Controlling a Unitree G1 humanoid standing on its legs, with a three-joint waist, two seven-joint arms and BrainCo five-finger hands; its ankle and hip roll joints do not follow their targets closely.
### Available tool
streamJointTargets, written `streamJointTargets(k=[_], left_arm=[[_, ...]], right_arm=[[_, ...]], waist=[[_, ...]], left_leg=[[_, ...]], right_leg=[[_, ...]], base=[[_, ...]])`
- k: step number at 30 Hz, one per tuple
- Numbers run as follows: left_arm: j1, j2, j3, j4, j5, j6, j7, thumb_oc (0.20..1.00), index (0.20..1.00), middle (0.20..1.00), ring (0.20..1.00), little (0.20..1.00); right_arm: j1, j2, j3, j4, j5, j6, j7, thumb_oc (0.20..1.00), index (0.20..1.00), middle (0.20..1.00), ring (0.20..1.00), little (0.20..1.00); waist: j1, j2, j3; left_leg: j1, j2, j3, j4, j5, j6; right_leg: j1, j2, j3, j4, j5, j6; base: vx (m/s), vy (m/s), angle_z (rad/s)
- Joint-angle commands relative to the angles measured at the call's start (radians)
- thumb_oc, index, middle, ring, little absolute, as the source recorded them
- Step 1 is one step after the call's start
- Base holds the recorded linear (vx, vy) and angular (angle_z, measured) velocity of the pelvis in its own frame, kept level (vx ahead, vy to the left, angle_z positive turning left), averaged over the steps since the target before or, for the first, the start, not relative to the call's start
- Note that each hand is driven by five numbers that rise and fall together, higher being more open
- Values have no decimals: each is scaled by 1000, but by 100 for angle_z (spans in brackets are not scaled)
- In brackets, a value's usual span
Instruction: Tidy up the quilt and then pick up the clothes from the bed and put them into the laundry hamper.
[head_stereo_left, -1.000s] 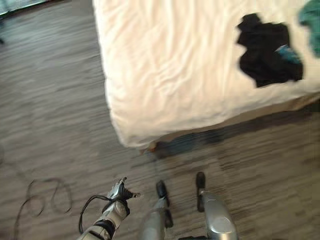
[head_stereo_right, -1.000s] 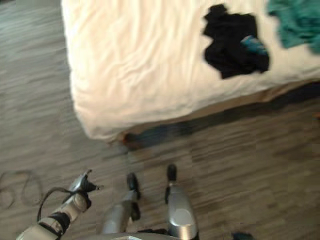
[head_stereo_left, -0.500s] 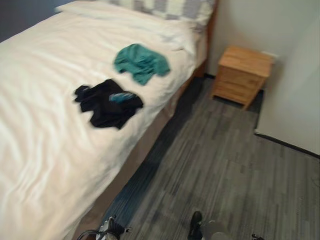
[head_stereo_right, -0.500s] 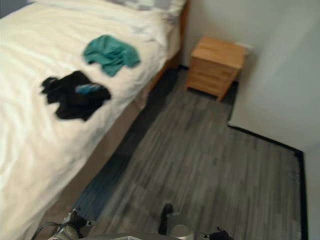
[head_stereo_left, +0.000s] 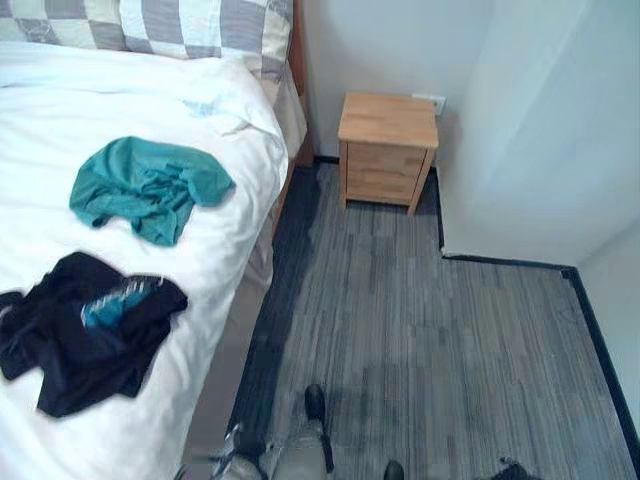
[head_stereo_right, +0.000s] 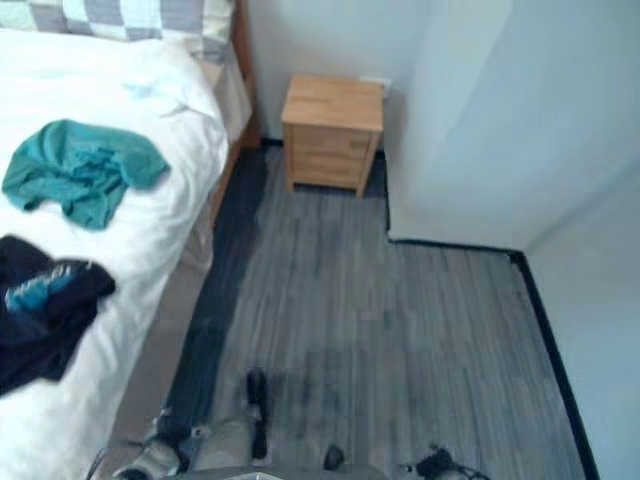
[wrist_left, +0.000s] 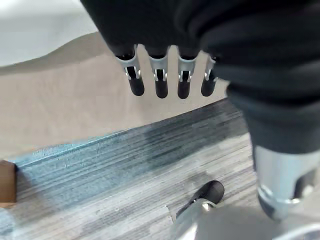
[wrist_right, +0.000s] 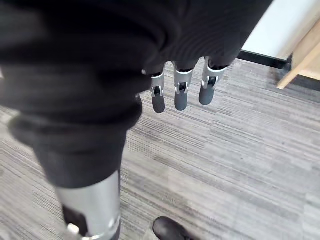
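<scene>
So both hands are just hanging down low with nothing in them. The left hand (wrist_left: 160, 75) has its fingers (wrist_left: 136, 80) straight and relaxed, pointing down at the grey wood-look floor (head_stereo_left: 440, 360) right next to the side of the bed (head_stereo_left: 240, 330), empty. Same deal with the right hand (wrist_right: 180, 85): fingers loose and straight over bare floor, holding nothing, with a corner of the wooden nightstand (head_stereo_left: 387, 148) off ahead of it to one side.

The clothes are up on the bed, ahead of the left hand and well apart from it. The black garment (head_stereo_left: 85, 330) is the nearer one, crumpled on the white quilt (head_stereo_left: 230, 200) with a bit of blue showing in its folds. The teal garment (head_stereo_left: 145, 185) is further along toward the head of the bed, bunched up, separate from the black one. Beyond that there's a checked grey-and-white pillow (head_stereo_left: 190, 25) against the headboard end, and the quilt looks a bit rumpled just below it.

Around the hands: the quilt edge hangs over the bed's side, just beside the left hand. The nightstand stands in the corner beside the bed's head, against the wall (head_stereo_left: 400, 45), and a light panel (head_stereo_left: 540, 130) juts out ahead of the right hand with dark trim along its base.
</scene>
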Motion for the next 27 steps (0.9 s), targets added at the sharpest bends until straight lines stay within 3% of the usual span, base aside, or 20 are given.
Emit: streamJointTargets(k=[1, 2, 5, 6, 7, 8, 9, 10, 13, 14, 15, 16, 17, 19, 21, 22, 23, 24, 26, 27], left_arm=[[-31, 29, -33, -26, 40, 23, 2, 1000, 1000, 1000, 1000, 1000], [-43, 46, -55, -31, 43, 30, 7, 1000, 1000, 1000, 1000, 1000], [-59, 58, -76, -36, 58, 28, -5, 1000, 1000, 1000, 1000, 1000], [-63, 61, -93, -45, 74, 22, -4, 1000, 1000, 1000, 1000, 1000], [-74, 68, -131, -65, 123, 15, -7, 1000, 1000, 1000, 1000, 1000], [-74, 68, -131, -65, 123, 15, -7, 1000, 1000, 1000, 1000, 1000], [-84, 77, -138, -65, 171, 10, -17, 1000, 1000, 1000, 1000, 1000], [-90, 79, -136, -59, 191, 7, -17, 1000, 1000, 1000, 1000, 1000], [-90, 82, -119, -49, 203, 1, -16, 1000, 1000, 1000, 1000, 1000], [-84, 85, -104, -44, 180, -4, -3, 1000, 1000, 1000, 1000, 1000], [-72, 69, -85, -45, 138, -7, 7, 1000, 1000, 1000, 1000, 1000], [-65, 66, -71, -51, 106, -8, 12, 1000, 1000, 1000, 1000, 1000], [-65, 67, -71, -51, 106, -8, 12, 1000, 1000, 1000, 1000, 1000], [-46, 63, -49, -76, 63, -13, 15, 1000, 1000, 1000, 1000, 1000], [-47, 60, -48, -92, 43, -18, 25, 1000, 1000, 1000, 1000, 1000], [-52, 52, -58, -97, 38, -19, 27, 1000, 1000, 1000, 1000, 1000], [-49, 38, -70, -113, 41, -25, 25, 1000, 1000, 1000, 1000, 1000], [-49, 38, -70, -113, 41, -25, 25, 1000, 1000, 1000, 1000, 1000], [-35, 25, -76, -120, 49, -28, 22, 1000, 1000, 1000, 1000, 1000], [-35, 25, -76, -120, 49, -28, 22, 1000, 1000, 1000, 1000, 1000]], right_arm=[[-77, -6, -39, -42, -11, 16, -27, 1000, 1000, 1000, 1000, 1000], [-98, -7, -61, -75, 24, 18, -36, 1000, 1000, 1000, 1000, 1000], [-109, -9, -84, -98, 60, 18, -42, 1000, 1000, 1000, 1000, 1000], [-112, -10, -80, -114, 69, 13, -44, 1000, 1000, 1000, 1000, 1000], [-111, -13, -70, -122, 69, 6, -41, 1000, 1000, 1000, 1000, 1000], [-111, -13, -70, -122, 69, 6, -41, 1000, 1000, 1000, 1000, 1000], [-108, -18, -67, -120, 61, 10, -34, 1000, 1000, 1000, 1000, 1000], [-110, -19, -65, -116, 58, 12, -32, 1000, 1000, 1000, 1000, 1000], [-110, -15, -61, -111, 53, 11, -26, 1000, 1000, 1000, 1000, 1000], [-113, -18, -73, -98, 85, 6, -24, 1000, 1000, 1000, 1000, 1000], [-97, -25, -105, -92, 132, -1, -29, 1000, 1000, 1000, 1000, 1000], [-91, -25, -118, -86, 147, -5, -33, 1000, 1000, 1000, 1000, 1000], [-91, -24, -118, -86, 147, -5, -33, 1000, 1000, 1000, 1000, 1000], [-69, -38, -123, -69, 134, 5, -32, 1000, 1000, 1000, 1000, 1000], [-81, -64, -115, -69, 108, 10, -35, 1000, 1000, 1000, 1000, 1000], [-94, -73, -98, -64, 92, 13, -34, 1000, 1000, 1000, 1000, 1000], [-97, -82, -70, -50, 50, 18, -35, 1000, 1000, 1000, 1000, 1000], [-97, -82, -70, -50, 50, 18, -35, 1000, 1000, 1000, 1000, 1000], [-92, -90, -56, -52, 24, 11, -36, 1000, 1000, 1000, 1000, 1000], [-92, -90, -56, -52, 24, 11, -36, 1000, 1000, 1000, 1000, 1000]], waist=[[22, -60, 72], [-10, -31, 99], [-38, -3, 115], [-57, 10, 123], [-86, 18, 125], [-86, 20, 125], [-112, 24, 119], [-129, 32, 114], [-154, 52, 105], [-167, 65, 104], [-177, 77, 95], [-172, 80, 92], [-174, 77, 89], [-142, 68, 114], [-107, 32, 140], [-87, 23, 149], [-52, 29, 145], [-53, 26, 143], [-28, 43, 119], [-28, 43, 119]], left_leg=[[31, 3, -27, -4, -81, 36], [135, 14, -18, -46, -111, 52], [222, 26, -19, -85, -132, 46], [270, 25, -23, -104, -150, 39], [337, 7, -33, -126, -189, 22], [337, 10, -34, -126, -188, 21], [400, 5, -47, -140, -233, -6], [437, 16, -54, -144, -266, -22], [491, 28, -56, -132, -311, -35], [519, 39, -69, -86, -324, -39], [495, 46, -97, 65, -290, -50], [462, 55, -94, 186, -237, -56], [457, 52, -96, 186, -235, -56], [312, 76, -130, 510, -101, -44], [166, 59, -126, 686, -111, -30], [122, 41, -120, 678, -143, -28], [50, 17, -78, 560, -166, -34], [50, 13, -77, 554, -162, -33], [35, 14, 34, 299, -167, -14], [36, 14, 34, 299, -166, -14]], right_leg=[[-86, -45, 0, 466, 125, 153], [-226, -95, -38, 656, 196, 154], [-295, -131, -96, 634, 147, 122], [-332, -126, -121, 571, 106, 110], [-364, -101, -136, 354, 78, 106], [-360, -97, -139, 346, 83, 105], [-369, -92, -140, 61, 122, 125], [-395, -93, -122, -48, 171, 146], [-453, -96, -69, -85, 198, 166], [-475, -85, -37, -27, 195, 163], [-436, -64, -18, 0, 206, 124], [-409, -53, -34, 6, 202, 104], [-412, -56, -34, 5, 203, 104], [-332, -39, -55, 7, 168, 41], [-255, -46, -61, -18, 143, 12], [-223, -50, -58, -35, 126, 12], [-152, -52, -67, -66, 91, 23], [-154, -56, -67, -67, 92, 24], [-88, -56, -101, -69, 39, 38], [-88, -56, -101, -69, 39, 38]], base=[[516, 153, -9], [505, 134, 9], [537, 81, 17], [696, -73, 29], [697, -73, 20], [922, -233, 15], [744, -231, 18], [742, -230, 33], [662, -184, 60], [671, -222, 44], [856, -338, 27], [534, -221, 22], [367, -259, 21], [432, -346, 19], [454, -303, -5], [608, -134, -26], [495, -56, -29], [543, -23, -31], [393, 8, 3], [591, -17, 35]])
